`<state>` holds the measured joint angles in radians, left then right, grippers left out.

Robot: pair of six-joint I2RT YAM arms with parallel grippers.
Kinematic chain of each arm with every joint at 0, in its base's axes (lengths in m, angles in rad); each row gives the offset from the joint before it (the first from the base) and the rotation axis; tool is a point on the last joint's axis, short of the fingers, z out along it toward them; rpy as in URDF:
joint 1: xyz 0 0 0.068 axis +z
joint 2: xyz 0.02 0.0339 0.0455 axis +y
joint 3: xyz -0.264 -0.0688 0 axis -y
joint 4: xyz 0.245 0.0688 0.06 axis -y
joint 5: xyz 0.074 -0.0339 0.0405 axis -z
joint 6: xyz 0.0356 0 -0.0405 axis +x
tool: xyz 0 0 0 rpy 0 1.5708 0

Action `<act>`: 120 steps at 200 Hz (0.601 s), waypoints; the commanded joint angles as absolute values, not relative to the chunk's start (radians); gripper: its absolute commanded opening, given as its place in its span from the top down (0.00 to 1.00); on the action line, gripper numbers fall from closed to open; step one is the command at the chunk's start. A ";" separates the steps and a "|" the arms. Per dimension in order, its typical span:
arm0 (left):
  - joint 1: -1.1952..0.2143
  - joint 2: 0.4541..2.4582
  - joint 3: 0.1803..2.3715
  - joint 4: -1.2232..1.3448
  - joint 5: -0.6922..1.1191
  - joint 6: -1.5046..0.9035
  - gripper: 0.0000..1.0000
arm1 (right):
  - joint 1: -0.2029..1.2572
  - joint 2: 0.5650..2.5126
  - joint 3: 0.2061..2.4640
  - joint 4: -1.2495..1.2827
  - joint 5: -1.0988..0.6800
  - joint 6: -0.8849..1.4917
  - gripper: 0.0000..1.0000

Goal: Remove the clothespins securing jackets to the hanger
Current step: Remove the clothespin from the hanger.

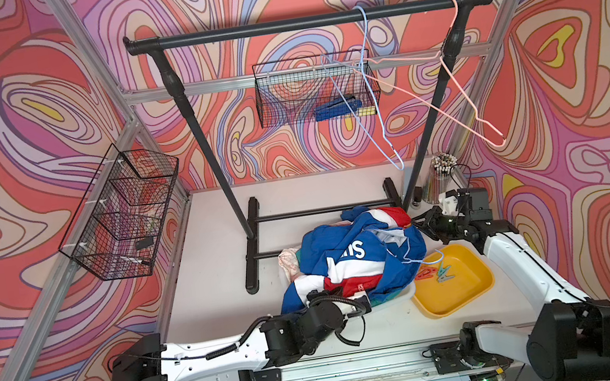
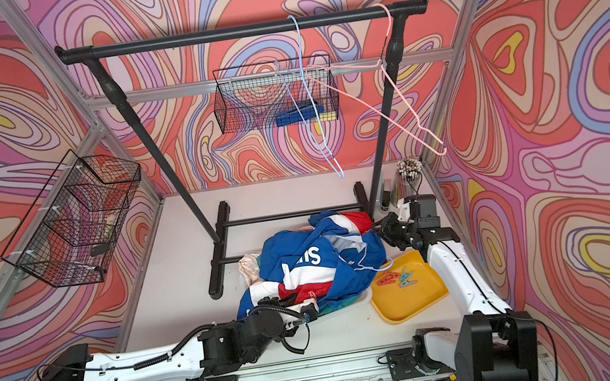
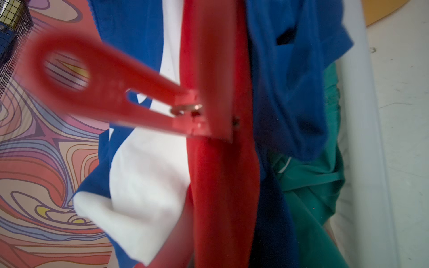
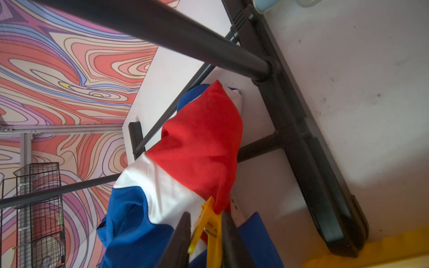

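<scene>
Swirling pink, red and lilac walls enclose a white desk [image 1: 215, 252] with a black garment rack [image 1: 203, 141] standing at its back. In both top views the jackets [image 1: 344, 250] lie heaped on the desk in front of the rack, the blue-red-white jacket [image 1: 360, 250] on top. Just beside the heap is a yellow tray [image 1: 472, 297] holding an orange clothespin [image 1: 424, 274] and a teal clothespin [image 1: 443, 271]. The left claw [image 1: 365, 299] sits against the heap's near edge. The right claw [image 1: 421, 222] is at its far right corner.

From the left wrist, a red clothespin [image 3: 111, 92] is clipped onto the jacket's red band, with teal fabric [image 3: 313, 181] alongside. The left claw is pressed together. Its fingers are out of sight, so what it pinches cannot be told.

From the right wrist, two dark fingers [image 4: 181, 241] pinch a yellow clothespin [image 4: 210, 222] from both sides. That pin is clipped to the red edge of the blue-red-white jacket, near the rack's foot.
</scene>
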<state>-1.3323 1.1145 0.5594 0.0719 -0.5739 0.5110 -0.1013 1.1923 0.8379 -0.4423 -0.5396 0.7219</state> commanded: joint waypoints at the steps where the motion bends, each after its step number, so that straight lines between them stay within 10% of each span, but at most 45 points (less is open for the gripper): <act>1: -1.345 1.134 0.543 0.023 -0.536 0.498 1.00 | -0.098 1.172 0.826 -0.463 -0.534 0.721 0.84; 44: -1.344 1.143 0.548 0.015 -0.540 0.486 1.00 | -0.098 1.156 0.828 -0.472 -0.531 0.720 1.00; 120: -1.344 1.123 0.538 -0.001 -0.545 0.466 1.00 | -0.098 1.032 0.935 -0.600 -0.341 0.693 1.00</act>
<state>-1.3346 1.1210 0.5594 0.0708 -0.5770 0.4824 -0.0982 1.0817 0.8856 -0.5503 -0.4408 0.7078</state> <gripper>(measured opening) 0.063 0.134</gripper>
